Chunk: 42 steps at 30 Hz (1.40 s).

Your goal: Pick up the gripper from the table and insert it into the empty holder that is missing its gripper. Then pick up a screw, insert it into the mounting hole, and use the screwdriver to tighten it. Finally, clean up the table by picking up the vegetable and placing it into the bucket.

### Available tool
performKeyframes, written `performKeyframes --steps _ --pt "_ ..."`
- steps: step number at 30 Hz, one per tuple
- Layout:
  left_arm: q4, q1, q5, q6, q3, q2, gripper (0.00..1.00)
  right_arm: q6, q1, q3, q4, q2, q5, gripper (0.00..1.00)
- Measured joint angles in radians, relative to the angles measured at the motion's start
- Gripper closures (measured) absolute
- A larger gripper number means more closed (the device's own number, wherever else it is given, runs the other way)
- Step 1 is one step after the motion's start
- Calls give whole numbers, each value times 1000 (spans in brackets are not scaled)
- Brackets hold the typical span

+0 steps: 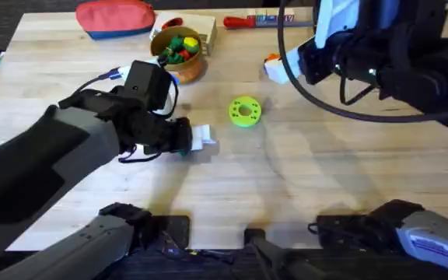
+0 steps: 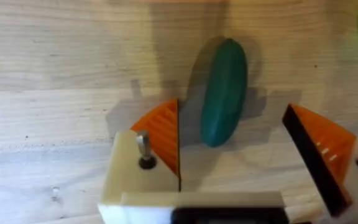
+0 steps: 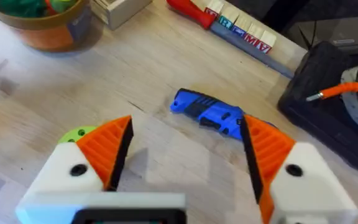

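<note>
Left gripper (image 2: 232,168) jaws apart | vegetable (image 2: 224,92) just beyond, on table (image 2: 55,74)

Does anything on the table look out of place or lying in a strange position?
Only the vegetable: it lies flat on the bare wood, between the open fingers of the left gripper, while some other toys sit inside the bucket. Nothing looks spilled or damaged.

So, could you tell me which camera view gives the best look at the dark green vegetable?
The left wrist view: the vegetable lies whole on the wood, just beyond the open left gripper. In the overhead view the left arm reaches over that spot, so I cannot pick it out there. The right wrist view looks toward the blue screwdriver instead.
</note>
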Motion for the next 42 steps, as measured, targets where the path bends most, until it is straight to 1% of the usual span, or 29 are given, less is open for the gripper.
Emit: performKeyframes --steps 5,6,7,8,9,10,12,13,16,20,23,26,28,30,34,35,38,42 --pt "6 0 -5 0 3 22 14 1 0 0 0 3 0 11" --pt "8 0 -5 1 3 22 61 1 0 0 0 6 0 11" --pt "12 0 -5 -3 3 22 175 1 0 0 0 10 0 11" --pt "14 0 -4 -3 3 23 346 1 0 0 0 15 0 10" --pt "15 0 -4 -3 3 25 480 1 0 0 0 21 0 10" --pt "16 -2 -4 -3 3 29 658 1 0 0 0 27 0 10" --pt "17 -2 -2 -1 7 29 940 1 0 0 0 34 0 10" --pt "19 -2 -2 0 9 29 972 1 0 0 0 35 0 10" --pt "18 -2 -1 0 10 30 973 1 0 0 3 36 0 10" --pt "-28 -2 -1 0 43 32 973 1 0 0 4 36 0 10" --pt "-38 -2 -2 1 120 41 973 1 0 0 6 36 0 10" --pt "-16 -2 -25 1 232 42 973 1 0 0 15 36 0 10" --pt "30 -2 -61 1 298 42 973 1 0 0 21 36 0 10" --pt "104 -2 -122 2 343 42 973 1 0 0 24 36 0 10" --pt "270 -1 -271 16 360 43 973 1 0 0 24 36 0 10" --pt "305 1 -297 18 360 47 973 1 0 0 24 36 0 10" --pt "421 10 -354 24 360 84 973 1 0 0 24 36 0 9" --pt "509 23 -391 24 360 183 973 1 0 0 24 36 0 10"
